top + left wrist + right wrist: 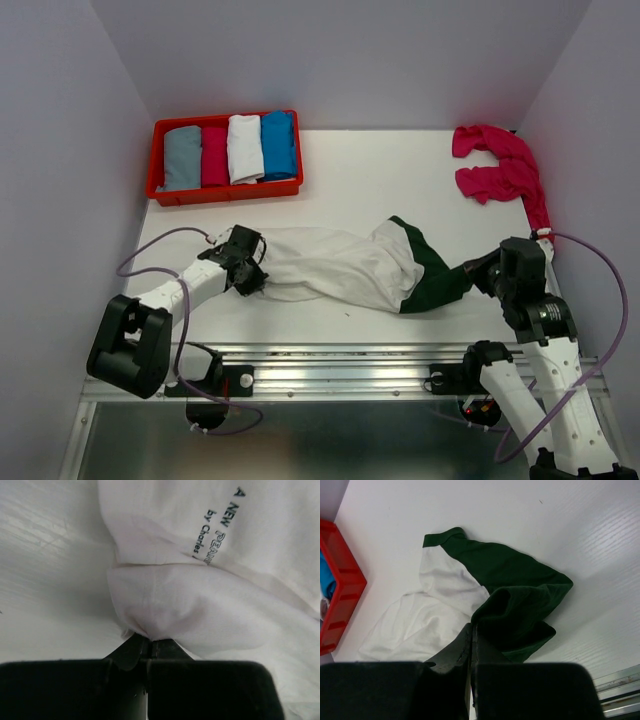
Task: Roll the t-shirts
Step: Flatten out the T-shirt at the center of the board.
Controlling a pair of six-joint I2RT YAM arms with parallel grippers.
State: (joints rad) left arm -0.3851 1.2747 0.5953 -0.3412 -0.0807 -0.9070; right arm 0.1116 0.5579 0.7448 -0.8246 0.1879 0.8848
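Tray (226, 192) back left, near t-shirt (330, 265) centre, far t-shirt (500, 165) back right.

White table (380, 180): red tray (230, 192) far left, cream-green tee (330, 265) centre, pink tee (510, 170) far right.

The white t-shirt (270, 580) has small dark print (220, 530) on it, seen up close in the left wrist view. The letters run sideways there. One line reads "A NEW PEAN", and a fold hides the rest. The line beside it reads "by Charles", then it is cut off too. The shirt lies on the table (350, 170), closer to its near edge.
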